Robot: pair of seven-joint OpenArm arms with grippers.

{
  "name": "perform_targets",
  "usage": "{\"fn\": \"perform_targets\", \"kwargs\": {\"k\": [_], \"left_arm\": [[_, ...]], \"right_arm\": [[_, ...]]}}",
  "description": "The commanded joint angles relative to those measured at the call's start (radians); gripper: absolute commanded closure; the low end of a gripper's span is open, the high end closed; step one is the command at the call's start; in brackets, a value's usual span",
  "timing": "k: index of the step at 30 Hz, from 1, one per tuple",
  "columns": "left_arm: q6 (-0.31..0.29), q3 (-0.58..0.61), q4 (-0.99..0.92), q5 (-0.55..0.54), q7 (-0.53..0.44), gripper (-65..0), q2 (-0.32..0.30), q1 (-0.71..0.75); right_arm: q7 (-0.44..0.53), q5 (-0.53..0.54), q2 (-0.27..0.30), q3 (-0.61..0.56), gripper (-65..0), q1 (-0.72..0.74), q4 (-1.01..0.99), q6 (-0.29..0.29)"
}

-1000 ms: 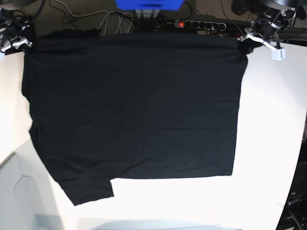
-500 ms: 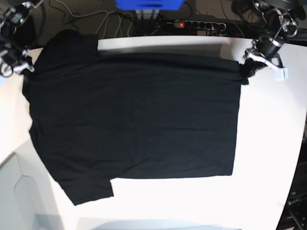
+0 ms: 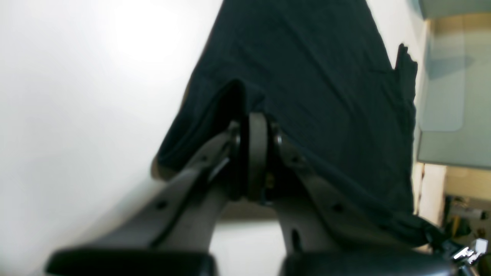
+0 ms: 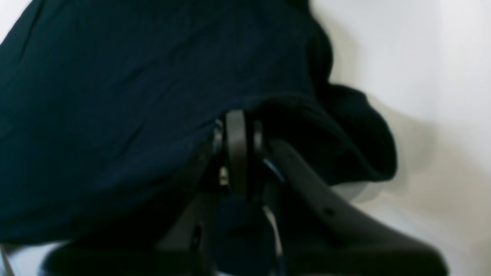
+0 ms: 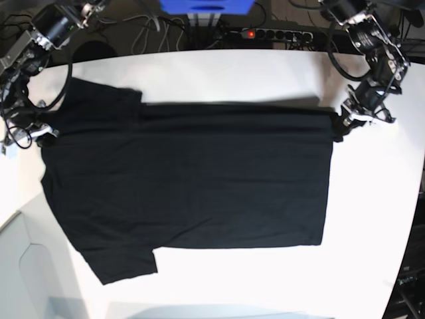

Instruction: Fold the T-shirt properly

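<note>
The black T-shirt (image 5: 186, 179) lies spread on the white table (image 5: 372, 219), one sleeve (image 5: 126, 262) pointing to the near left. In the base view my left gripper (image 5: 345, 123) is at the shirt's far right corner and my right gripper (image 5: 41, 133) at its far left edge. Each is shut on the cloth and holds it well above the table. The left wrist view shows the left gripper (image 3: 255, 126) pinching a fold of the T-shirt (image 3: 314, 69). The right wrist view shows the right gripper (image 4: 236, 122) clamped on a bunched edge of the T-shirt (image 4: 115, 96). No collar tag shows.
Behind the table's far edge run a power strip (image 5: 265, 32) with a red light, tangled cables (image 5: 153, 30) and a blue object (image 5: 206, 5). A grey surface (image 5: 20, 266) adjoins the table at the near left.
Both grippers have drawn the shirt's far edge toward the near side. A wide strip of white table at the far edge, covered a second ago, now shows. Both grips stayed shut.
</note>
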Motion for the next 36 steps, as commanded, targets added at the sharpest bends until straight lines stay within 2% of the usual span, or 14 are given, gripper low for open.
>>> {"fn": "perform_targets", "kwargs": {"k": [1,8,12,19,24,29,33,34,36], "left_arm": [[0.018,-0.005,0.015,-0.020,-0.021,0.0,-0.020,-0.022],[0.087,-0.005,0.016,-0.009,-0.023,0.0,-0.020,-0.089],[0.119,0.052,0.007,0.100,-0.024,0.0,-0.017,-0.138],[0.118,0.068,-0.054,0.256,-0.026,0.0,0.032,-0.197],[0.118,0.068,-0.054,0.297,-0.029,0.0,0.043,-0.204],[0.118,0.068,-0.054,0.297,-0.110,0.0,0.038,-0.195],[0.118,0.070,-0.054,0.297,-0.125,-1.6,0.037,-0.181],[0.118,0.070,-0.054,0.297,-0.122,-3.6,0.037,-0.181],[0.118,0.070,-0.054,0.297,-0.121,-11.7,0.037,-0.181]], "right_arm": [[0.022,0.012,0.018,0.005,0.0,0.021,0.016,0.004],[0.025,0.010,0.019,-0.001,0.0,0.042,-0.002,0.004],[0.065,0.010,0.019,-0.005,0.0,0.068,-0.102,0.004],[0.137,0.010,0.025,-0.005,0.0,0.065,-0.189,0.004],[0.137,0.010,0.025,-0.020,-0.2,0.067,-0.189,0.004],[0.137,0.010,0.025,-0.040,-8.9,0.068,-0.189,0.004],[0.134,0.010,0.022,-0.040,-14.0,0.068,-0.189,0.004],[0.134,0.010,0.022,-0.040,-14.9,0.068,-0.189,0.004],[0.134,0.010,0.025,-0.040,-16.8,0.068,-0.189,0.004]]}}
